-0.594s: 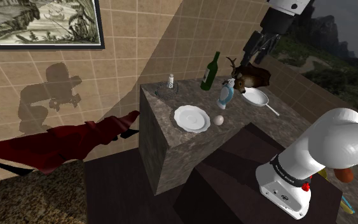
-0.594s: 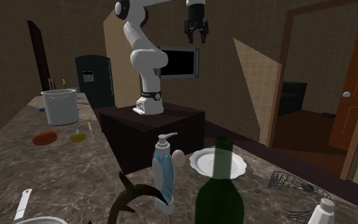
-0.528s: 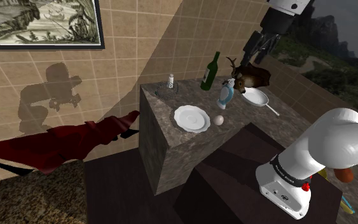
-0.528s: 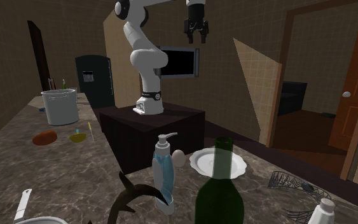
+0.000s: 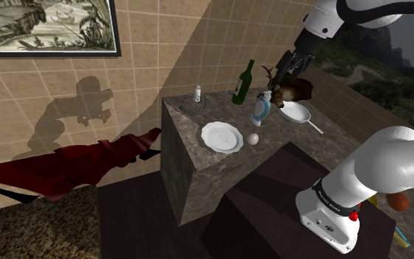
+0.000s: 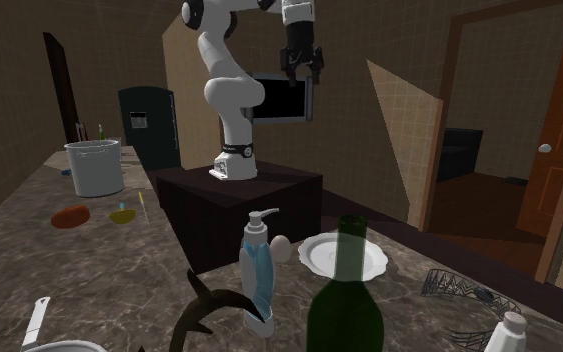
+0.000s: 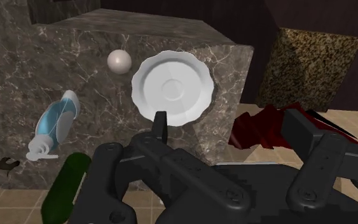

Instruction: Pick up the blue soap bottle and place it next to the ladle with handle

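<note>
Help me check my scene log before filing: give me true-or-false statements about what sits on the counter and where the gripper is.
The soap bottle stands upright on the counter. True.
The gripper holds the soap bottle. False: it hangs above the counter, apart from the bottle.
The egg lies on the white plate. False: it lies beside the plate.
A green bottle stands on the counter. True.

Blue soap bottle [image 5: 261, 110] upright, beside white ladle [image 5: 296, 112]
</note>
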